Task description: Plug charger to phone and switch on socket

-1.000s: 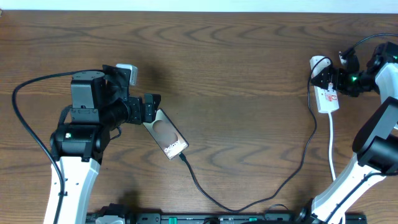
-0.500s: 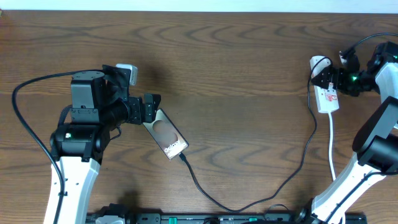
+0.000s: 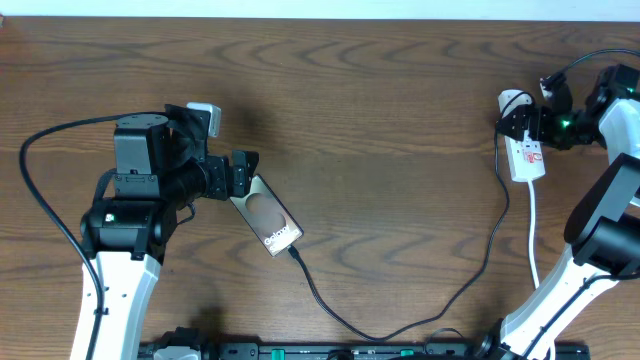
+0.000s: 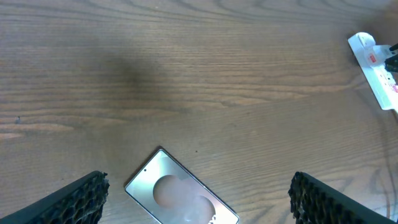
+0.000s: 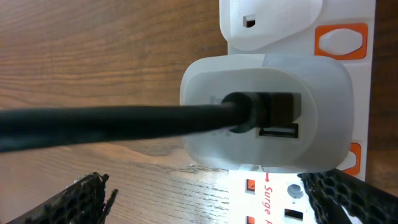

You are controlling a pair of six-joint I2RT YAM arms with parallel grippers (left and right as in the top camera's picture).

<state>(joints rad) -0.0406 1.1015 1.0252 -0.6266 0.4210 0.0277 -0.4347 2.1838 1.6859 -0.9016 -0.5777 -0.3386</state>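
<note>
- Right hand [image 5: 214,202]: fingers spread wide, holding nothing. It hangs right over the socket [image 3: 526,152] at the far right of the counter [image 3: 400,90]. Height above the strip cannot be told.
- The socket's long axis runs roughly far-to-near in the overhead view, slightly tilted. A white adapter [image 5: 267,112] sits on its far end, with the charger [image 3: 400,325] entering it.
- Key relation, right wrist view: an orange-framed switch [image 5: 339,40] lies just beside the adapter, toward the upper right. It is off the hand's midline, on the side of one finger. A second orange mark lower right is half hidden by the adapter.
- The phone [image 3: 268,220] lies diagonally at left centre. The left hand [image 3: 244,175], wide and empty, is at its upper end. The charger tip meets the phone's lower-right end, so I judge it plugged in.
- Judgement: only the switch remains. The right arm is far nearer, the left well apart. The move needs a small sideways shift, then a press with one fingertip. Which switch serves this outlet cannot be told.
</note>
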